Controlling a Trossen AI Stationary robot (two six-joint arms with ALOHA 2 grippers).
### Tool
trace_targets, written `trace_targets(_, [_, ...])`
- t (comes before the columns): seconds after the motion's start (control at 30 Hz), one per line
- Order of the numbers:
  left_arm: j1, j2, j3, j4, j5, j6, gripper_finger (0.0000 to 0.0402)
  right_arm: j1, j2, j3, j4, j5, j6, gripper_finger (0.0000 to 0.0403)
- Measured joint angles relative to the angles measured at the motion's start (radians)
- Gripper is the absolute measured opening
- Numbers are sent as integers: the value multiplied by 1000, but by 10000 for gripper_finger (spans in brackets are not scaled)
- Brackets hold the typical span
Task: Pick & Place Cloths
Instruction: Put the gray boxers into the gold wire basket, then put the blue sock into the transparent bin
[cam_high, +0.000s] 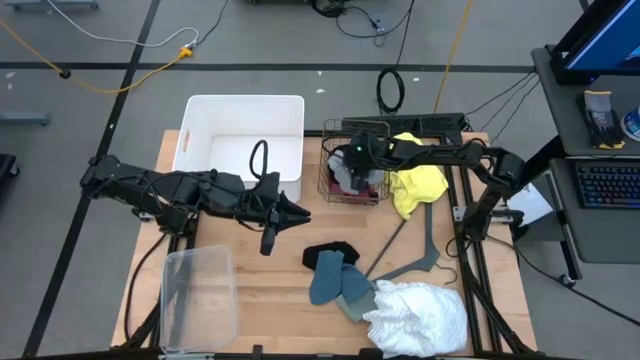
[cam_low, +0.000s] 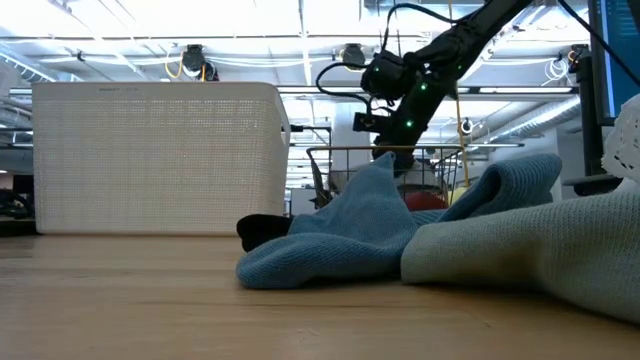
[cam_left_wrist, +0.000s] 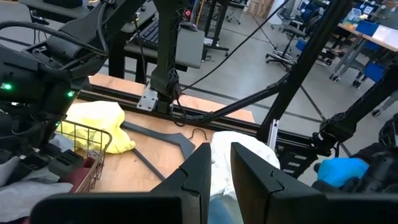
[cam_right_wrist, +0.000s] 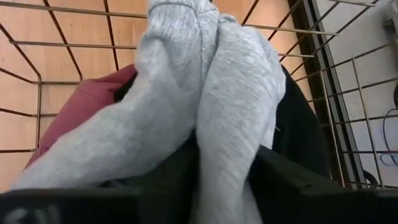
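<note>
Wire basket: at the far middle of the wooden table, just right of the white bin; holds a light grey cloth lying over a maroon cloth and a black cloth.
Right gripper: reaching in from the right, down over the wire basket; fingers on either side of the light grey cloth, which bunches up between them; cannot tell whether clamped or let go.
White bin: far left of the basket, tall walls with small holes; no cloth seen inside, only the left arm's cable crossing its near edge.
Clear plastic tub: near left corner of the table, nothing seen in it.
Left gripper: hovering mid-table in front of the white bin, fingers nearly together with a narrow gap, holding nothing.
Yellow cloth: draped just right of the basket, touching its side.
Grey hanger: flat on the table, near the yellow cloth.
Near pile: small black cloth, blue-grey cloth beside it, pale grey-green cloth touching that, frilly white cloth at the near right edge.
</note>
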Motion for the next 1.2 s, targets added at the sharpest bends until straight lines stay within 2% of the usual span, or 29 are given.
trace_targets(0.3, [0, 0, 0, 0, 3, 8, 63, 31, -127, -1, -65, 50, -7, 262])
trace_targets(0.5, [0, 0, 0, 0, 3, 10, 63, 72, -265, -1, -144, 51, -2, 302])
trace_targets(0.73, [-2, 1, 0, 0, 3, 10, 63, 163, -445, -1, -194, 47, 79, 292])
trace_targets(1.0, [-34, 17, 1, -14, 3, 3, 63, 364, -592, -1, -287, 22, 91, 261])
trace_targets(1.2, [-59, 35, 0, -14, -1, 1, 63, 499, -675, -20, -323, 23, 217, 220])
